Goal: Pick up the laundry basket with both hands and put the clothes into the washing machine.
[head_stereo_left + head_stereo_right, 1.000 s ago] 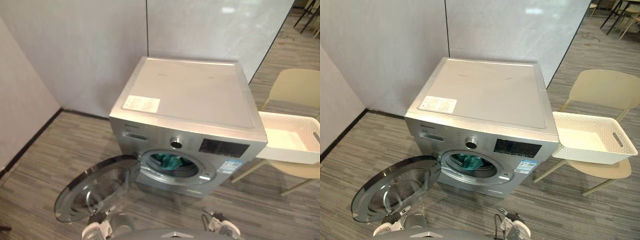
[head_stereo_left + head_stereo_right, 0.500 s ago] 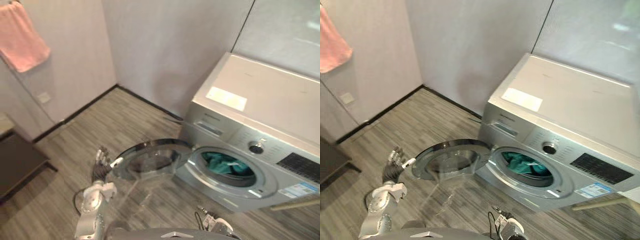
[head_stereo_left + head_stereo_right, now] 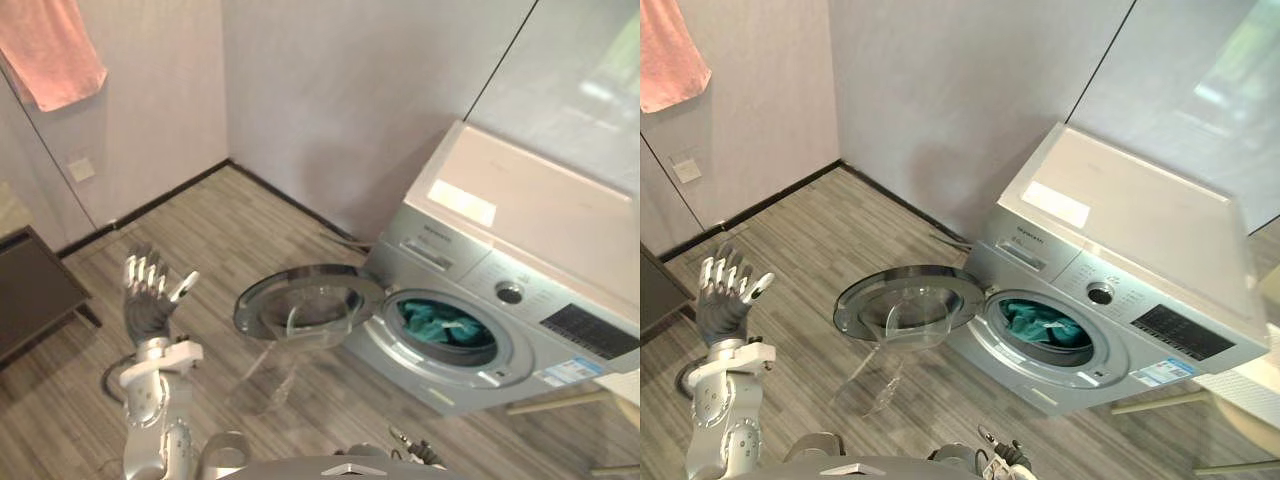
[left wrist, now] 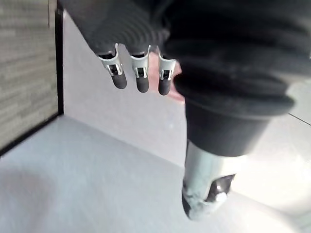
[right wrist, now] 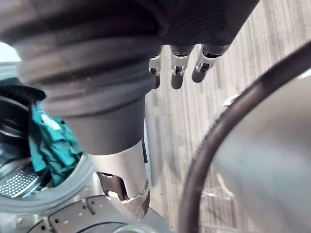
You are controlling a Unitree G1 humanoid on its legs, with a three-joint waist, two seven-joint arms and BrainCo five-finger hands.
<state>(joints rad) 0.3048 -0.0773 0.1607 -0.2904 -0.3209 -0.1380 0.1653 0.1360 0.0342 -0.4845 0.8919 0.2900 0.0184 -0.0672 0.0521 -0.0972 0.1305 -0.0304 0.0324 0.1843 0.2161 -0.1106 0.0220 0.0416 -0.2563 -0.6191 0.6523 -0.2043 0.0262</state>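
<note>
The silver washing machine (image 3: 520,250) stands at the right with its round glass door (image 3: 300,305) swung open to the left. Teal clothes (image 3: 445,325) lie in the drum and also show as teal clothes (image 5: 48,145) in the right wrist view. A corner of the white laundry basket (image 3: 1245,385) sits on a chair at the far right. My left hand (image 3: 150,295) is raised to the left of the door, fingers straight and spread, holding nothing. My right hand (image 5: 177,70) hangs low near the drum, its fingers relaxed and empty.
A pink towel (image 3: 50,45) hangs on the wall at the upper left. A dark low table (image 3: 30,290) stands at the left edge. Grey plank floor (image 3: 230,220) runs between the walls and the machine.
The camera has swung left, so the machine sits further right and the basket is nearly out of frame. My left hand has risen from beside the door's edge.
</note>
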